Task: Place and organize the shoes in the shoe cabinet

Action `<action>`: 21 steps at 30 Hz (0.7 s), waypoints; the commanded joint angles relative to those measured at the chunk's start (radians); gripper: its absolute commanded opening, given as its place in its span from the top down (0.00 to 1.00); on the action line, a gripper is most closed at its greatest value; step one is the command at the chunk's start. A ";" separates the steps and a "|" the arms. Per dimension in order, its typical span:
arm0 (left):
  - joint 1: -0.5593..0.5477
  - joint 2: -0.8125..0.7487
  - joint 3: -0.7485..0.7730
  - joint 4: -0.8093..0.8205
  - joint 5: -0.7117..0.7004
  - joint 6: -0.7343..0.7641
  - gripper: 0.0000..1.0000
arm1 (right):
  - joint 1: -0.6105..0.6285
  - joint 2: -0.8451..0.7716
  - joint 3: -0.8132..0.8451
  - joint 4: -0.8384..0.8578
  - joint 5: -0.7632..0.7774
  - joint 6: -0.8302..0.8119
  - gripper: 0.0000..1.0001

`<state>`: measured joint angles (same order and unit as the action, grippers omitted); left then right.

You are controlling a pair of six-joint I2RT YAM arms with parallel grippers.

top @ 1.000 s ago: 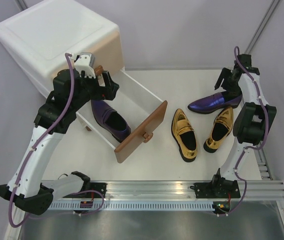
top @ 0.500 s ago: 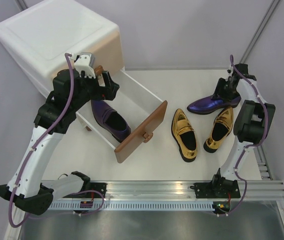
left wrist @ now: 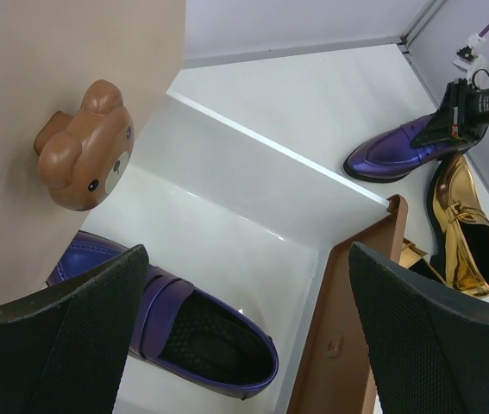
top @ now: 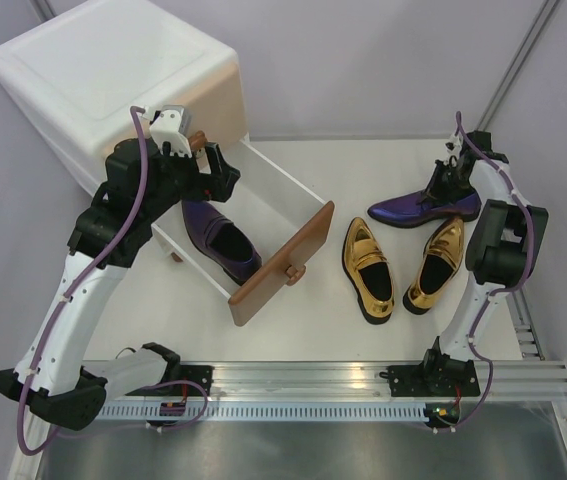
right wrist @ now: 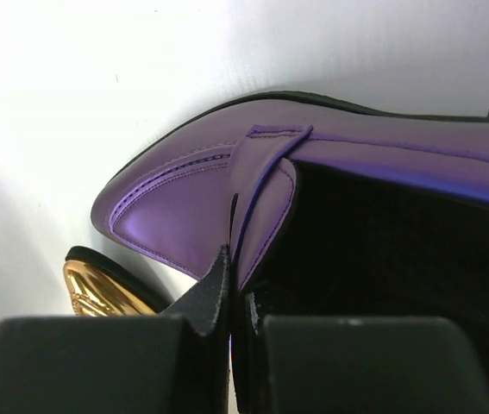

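Observation:
The white shoe cabinet [top: 113, 70] stands at the back left with its brown lower drawer [top: 283, 262] pulled out. One purple shoe [top: 218, 240] [left wrist: 184, 332] lies inside that drawer. My left gripper [top: 213, 170] [left wrist: 248, 285] hangs open above it, holding nothing. The other purple shoe [top: 418, 207] [right wrist: 184, 198] sits on the table at the back right. My right gripper [top: 450, 185] [right wrist: 235, 276] is shut on its side wall, one finger inside the opening. Two gold shoes [top: 367, 268] [top: 436, 262] lie side by side in front of it.
A brown bear knob [left wrist: 84, 151] sticks out of the closed beige upper drawer [left wrist: 54, 69], close to my left gripper. The open drawer's front panel [left wrist: 347, 328] juts toward the gold shoes. An aluminium rail [top: 363, 385] runs along the near edge.
My right gripper dropped onto the purple shoe on the table and shut on its side wall; the shoe shifted slightly left. The left arm stayed still.

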<state>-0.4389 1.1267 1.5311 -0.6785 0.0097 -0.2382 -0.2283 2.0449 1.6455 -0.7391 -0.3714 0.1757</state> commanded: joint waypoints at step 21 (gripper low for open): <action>-0.003 0.042 0.043 0.040 -0.002 -0.015 0.00 | 0.153 -0.281 0.290 0.168 -0.018 0.435 0.99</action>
<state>-0.4389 1.1690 1.5341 -0.6777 0.0093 -0.2382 -0.0971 1.8549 1.8397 -0.7086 -0.3859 0.4915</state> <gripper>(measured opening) 0.995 0.059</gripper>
